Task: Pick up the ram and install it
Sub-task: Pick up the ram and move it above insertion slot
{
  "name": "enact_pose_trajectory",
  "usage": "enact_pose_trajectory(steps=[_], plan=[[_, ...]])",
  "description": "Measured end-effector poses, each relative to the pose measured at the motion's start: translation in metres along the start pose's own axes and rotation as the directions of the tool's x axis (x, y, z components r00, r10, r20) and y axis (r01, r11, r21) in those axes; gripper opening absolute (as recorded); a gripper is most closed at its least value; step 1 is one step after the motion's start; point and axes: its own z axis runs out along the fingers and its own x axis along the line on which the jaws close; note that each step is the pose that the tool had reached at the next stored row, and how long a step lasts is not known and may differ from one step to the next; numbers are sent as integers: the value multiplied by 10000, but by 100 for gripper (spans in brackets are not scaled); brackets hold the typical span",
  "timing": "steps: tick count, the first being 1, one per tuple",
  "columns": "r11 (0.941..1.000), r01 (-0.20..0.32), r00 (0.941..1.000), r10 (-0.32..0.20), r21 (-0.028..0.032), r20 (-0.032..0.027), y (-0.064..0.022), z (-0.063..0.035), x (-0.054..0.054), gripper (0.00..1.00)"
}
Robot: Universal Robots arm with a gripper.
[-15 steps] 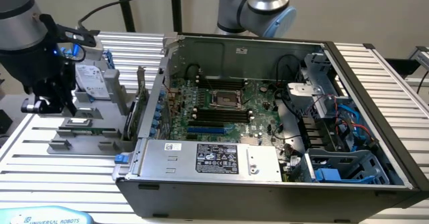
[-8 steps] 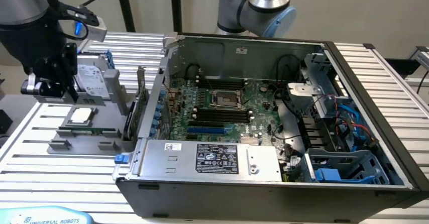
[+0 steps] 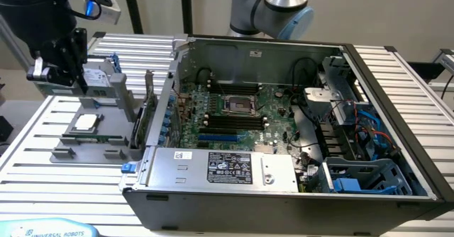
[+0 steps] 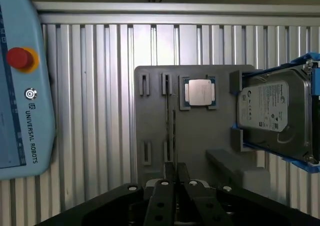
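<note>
Right, I see my end effector point(image 4: 175, 170) pressed together on a green ram stick, hovering above another, which sits edgewise in the grey holder point(image 4: 200, 136) on the worktop point(image 3: 35, 162).

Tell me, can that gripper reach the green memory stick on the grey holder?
Probably yes. The gripper hangs above the grey holder, lined up with the ram standing on edge in its slots. Nothing lies over it; the processor and hard drive sit off to the side.

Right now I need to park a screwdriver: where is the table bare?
Bare slats lie between the teach pendant and the gray fixture, and beside the computer case on the exterior view's right. The fixture itself is crowded.
</note>
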Motion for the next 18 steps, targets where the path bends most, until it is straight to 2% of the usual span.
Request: enact_pose_trajectory(steps=[7,18], plan=[[10000,-2,10000,2,-38,-2,-227,-183,-57,14],[9998,-11,10000,11,-180,-6,-708,-268,-91,14]])
